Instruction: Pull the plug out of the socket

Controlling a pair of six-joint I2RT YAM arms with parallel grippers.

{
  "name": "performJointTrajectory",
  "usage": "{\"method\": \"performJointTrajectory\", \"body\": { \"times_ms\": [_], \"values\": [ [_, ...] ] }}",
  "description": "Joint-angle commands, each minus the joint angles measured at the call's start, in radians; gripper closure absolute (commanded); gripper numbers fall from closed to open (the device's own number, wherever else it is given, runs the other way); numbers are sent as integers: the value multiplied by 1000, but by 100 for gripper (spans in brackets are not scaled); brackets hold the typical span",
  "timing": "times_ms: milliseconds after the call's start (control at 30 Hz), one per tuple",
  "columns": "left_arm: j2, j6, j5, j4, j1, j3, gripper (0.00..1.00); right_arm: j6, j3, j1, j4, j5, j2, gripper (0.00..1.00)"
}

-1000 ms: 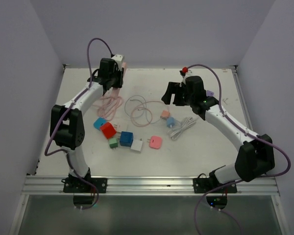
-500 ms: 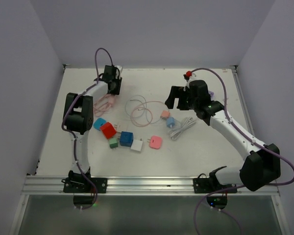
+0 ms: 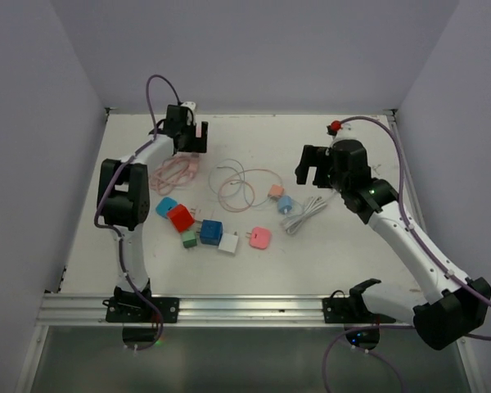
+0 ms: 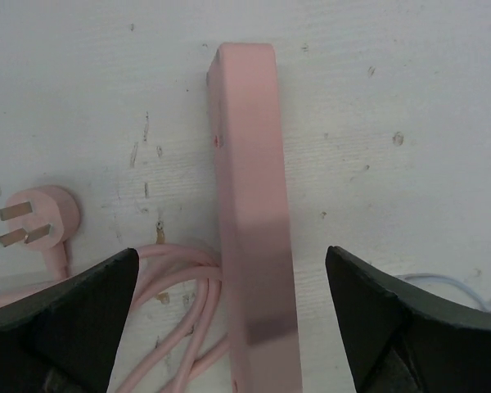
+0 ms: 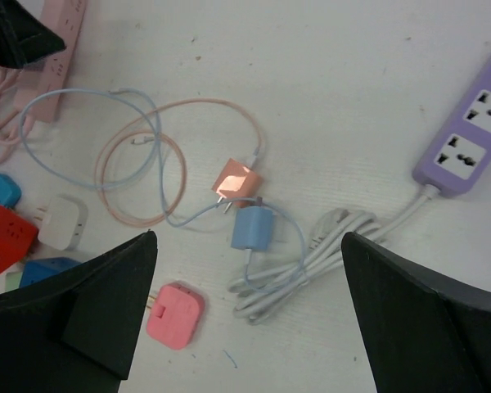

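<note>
While left gripper (image 4: 229,282) gapes, pink socket (image 4: 250,164) beneath

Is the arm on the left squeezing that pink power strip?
No, in the left wrist view the left fingers stand wide apart on either side of the pink power strip, with a clear gap on each side.

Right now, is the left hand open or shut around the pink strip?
Open: the left hand has fingers wide apart, table showing between each and the pink strip.
</note>
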Motion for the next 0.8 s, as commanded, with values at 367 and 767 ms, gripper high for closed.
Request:
{"method": "performJointTrajectory", "body": {
  "times_ms": [367,767],
  "values": [
    [-592,-99,-67,-28,2,-185,1,-89,138,-6,-326,349,-228,1],
    [-1218,-156,-263,-197,2,-463,0,-137,141,-6,-414,399,-556,1]
  ]
}}
